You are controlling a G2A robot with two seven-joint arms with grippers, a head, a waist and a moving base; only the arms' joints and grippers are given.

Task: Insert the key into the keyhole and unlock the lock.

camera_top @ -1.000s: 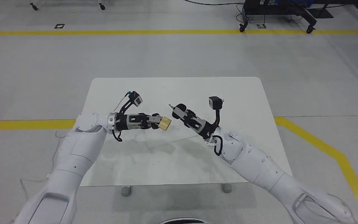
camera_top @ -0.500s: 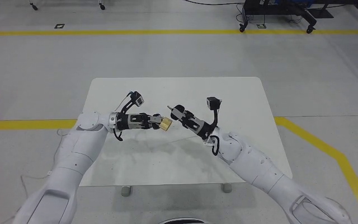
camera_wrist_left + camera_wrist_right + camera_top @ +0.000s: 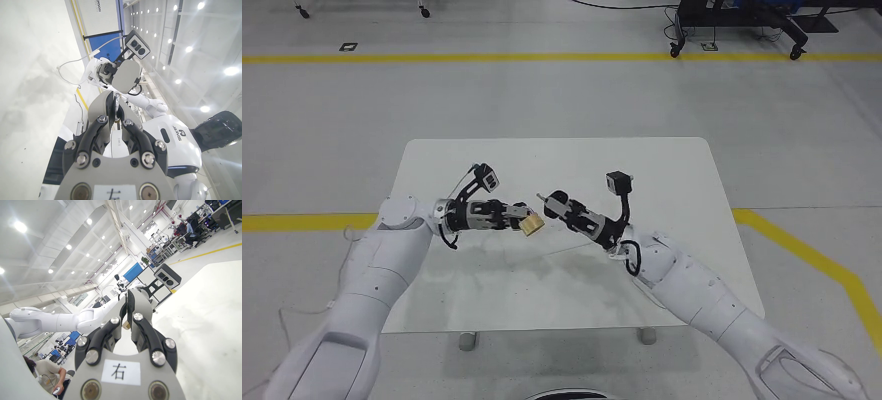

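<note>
The arms (image 3: 697, 295) are glossy white shells, rounded at shoulder and elbow, changing to black and silver segments toward the wrists. Each wrist bears a small black camera box (image 3: 617, 181) with a pale face on a black bracket. A thin pale grey cable (image 3: 446, 240) loops beside the left forearm. The left gripper (image 3: 115, 98) has a grey base plate, black link bars pinned with silver screws (image 3: 159, 144), and grey fingers (image 3: 96, 108) lined with ribbed black pads (image 3: 110, 102). A white label (image 3: 114, 193) with one black character sits between two brass-coloured screws. The right gripper (image 3: 127, 294) is built alike. The torso (image 3: 185, 151) is white with dark lettering.
</note>
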